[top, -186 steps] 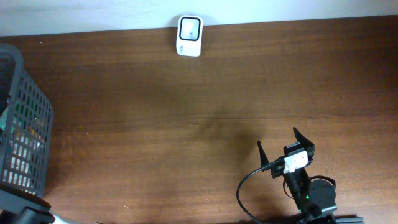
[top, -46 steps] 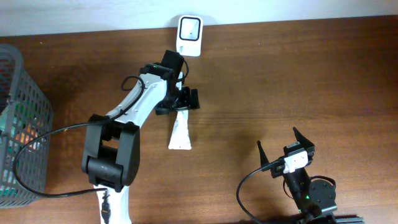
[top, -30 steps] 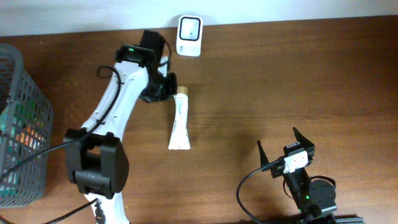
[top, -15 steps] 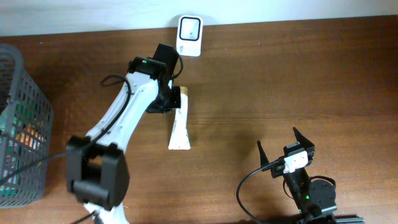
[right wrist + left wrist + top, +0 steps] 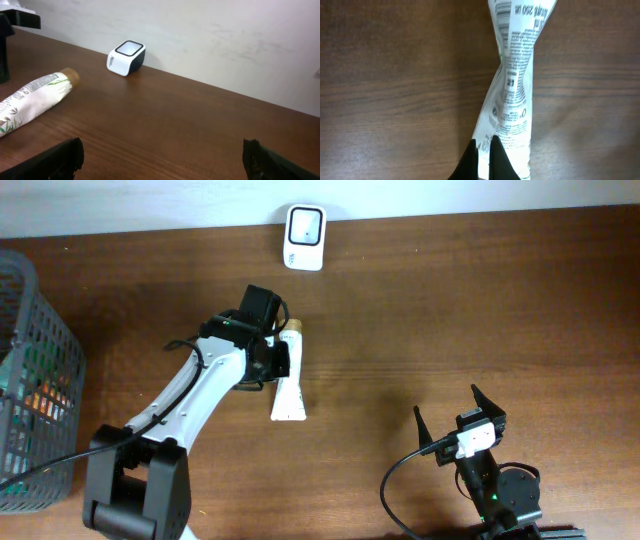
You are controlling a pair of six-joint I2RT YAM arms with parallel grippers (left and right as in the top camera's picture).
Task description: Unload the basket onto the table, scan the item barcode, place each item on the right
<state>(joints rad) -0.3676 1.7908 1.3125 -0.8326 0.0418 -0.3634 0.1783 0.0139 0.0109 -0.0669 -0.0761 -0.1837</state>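
The left tool is pinched fully shut and holds nothing. Its tips hover above the tube, which lies flat on the table left of centre, cap toward the scanner at the top edge.

Compared with a moment back, the tool sits lower along the tube, away from the cap, while the tube itself lies just where it did. So the item is set down well short of the scanner and the scan looks not yet done. The closed tool seems placed to nudge or roll it.

The right tool stands wide, idle at lower right.

In the left wrist view the tool tips cover part of the tube. A striped patch at the top edge may be the barcode, but it is cut off. The tips do not touch the tube.
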